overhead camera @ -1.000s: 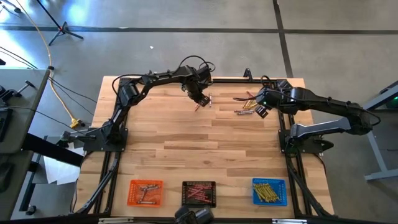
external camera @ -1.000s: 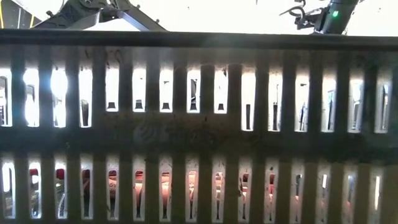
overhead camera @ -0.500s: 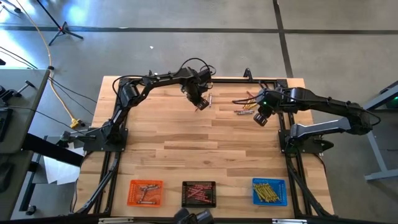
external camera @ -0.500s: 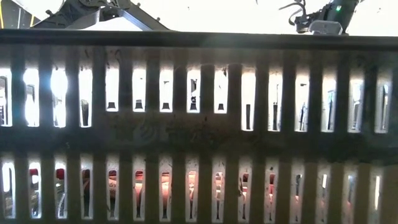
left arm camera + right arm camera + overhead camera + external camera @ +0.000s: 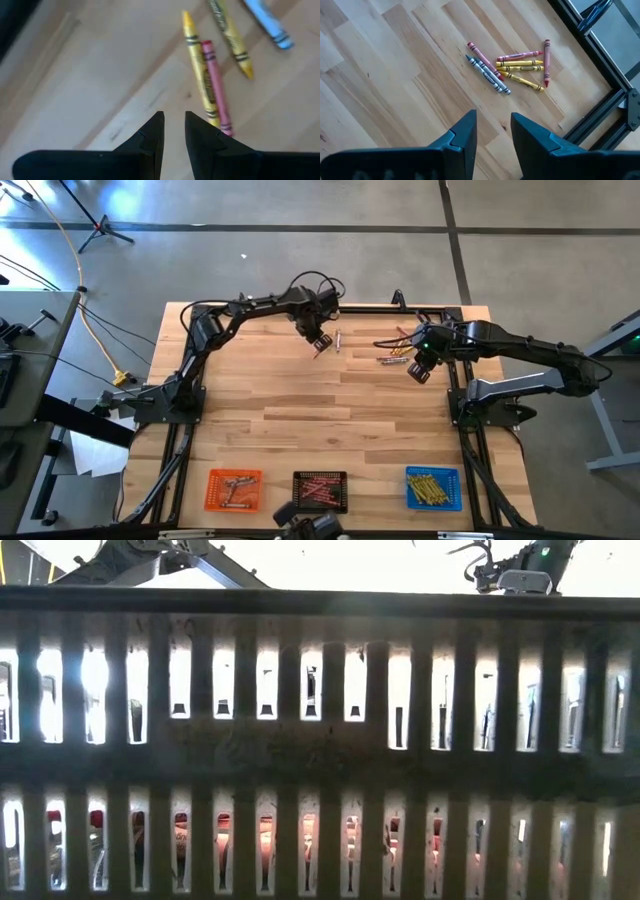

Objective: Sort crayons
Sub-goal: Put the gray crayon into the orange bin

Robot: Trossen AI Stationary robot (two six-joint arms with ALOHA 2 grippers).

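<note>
Several crayons (image 5: 512, 67) in yellow, red/pink and grey lie in a loose pile on the wooden table at the far right; the pile also shows in the high view (image 5: 393, 355). My right gripper (image 5: 418, 370) hovers open and empty just on the near side of that pile (image 5: 493, 117). A few more crayons (image 5: 210, 80), yellow, red and bluish, lie flat at the far middle. My left gripper (image 5: 319, 343) hangs over them with a narrow gap between its fingers (image 5: 174, 117) and nothing in it.
An orange tray (image 5: 234, 489), a black tray (image 5: 320, 491) and a blue tray (image 5: 432, 487), each holding crayons, stand along the near edge. The black tray's slatted wall (image 5: 320, 740) fills the low view. A black frame rail (image 5: 600, 105) runs by the pile.
My right gripper has drawn back a little from the crayon pile toward the table's near edge, then stayed. My left gripper has shifted slightly toward the table's left edge over its crayons.
</note>
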